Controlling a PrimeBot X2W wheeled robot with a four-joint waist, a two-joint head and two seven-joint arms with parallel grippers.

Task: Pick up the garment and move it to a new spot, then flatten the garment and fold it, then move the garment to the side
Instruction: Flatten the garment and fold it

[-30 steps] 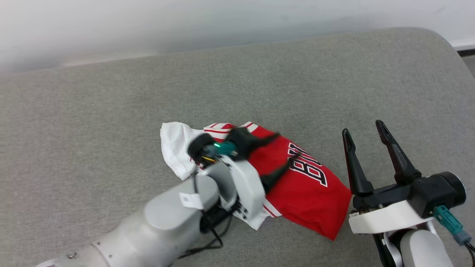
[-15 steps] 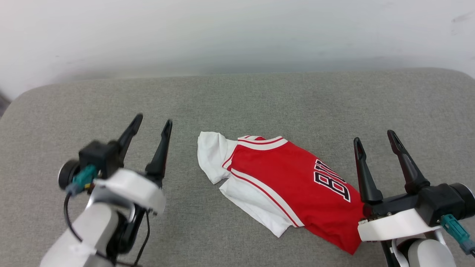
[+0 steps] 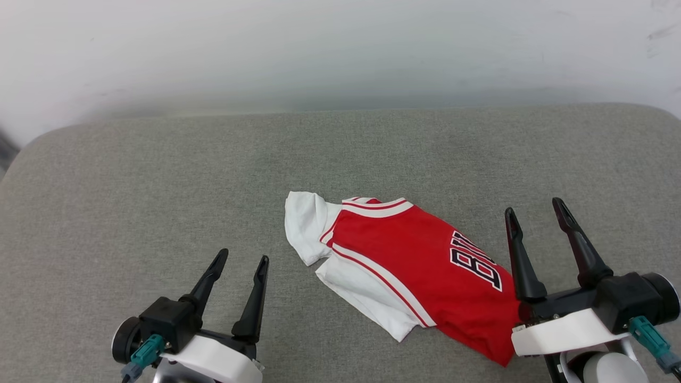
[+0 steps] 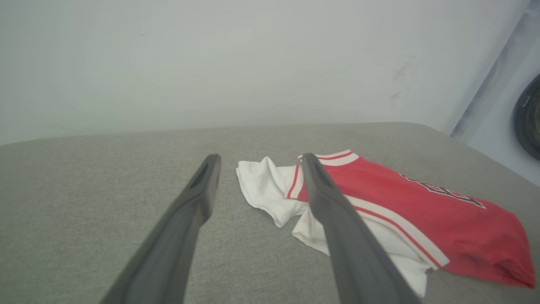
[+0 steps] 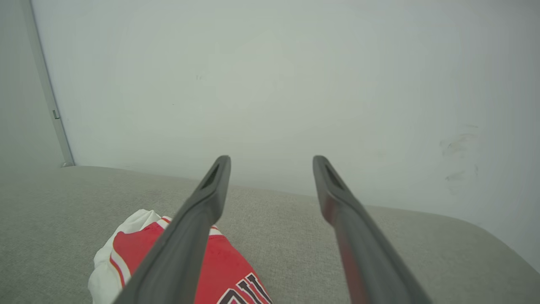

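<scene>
Red garment (image 3: 409,268) with white sleeves lies folded, lettering showing.

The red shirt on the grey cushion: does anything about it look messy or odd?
The garment lies slanted on the grey cushion, folded unevenly: a white sleeve sticks out crumpled at its left end, white fabric pokes from under the near edge, and the fold cuts off the black lettering.

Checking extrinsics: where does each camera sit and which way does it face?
Head: on the head, facing forward and down at the jersey on the grey cushion; left gripper lower left, right gripper lower right.
Left wrist: on the left arm, looking along its fingers at the jersey.
Right wrist: on the right arm, facing the wall past its fingers.
Shared: all three show the jersey.
</scene>
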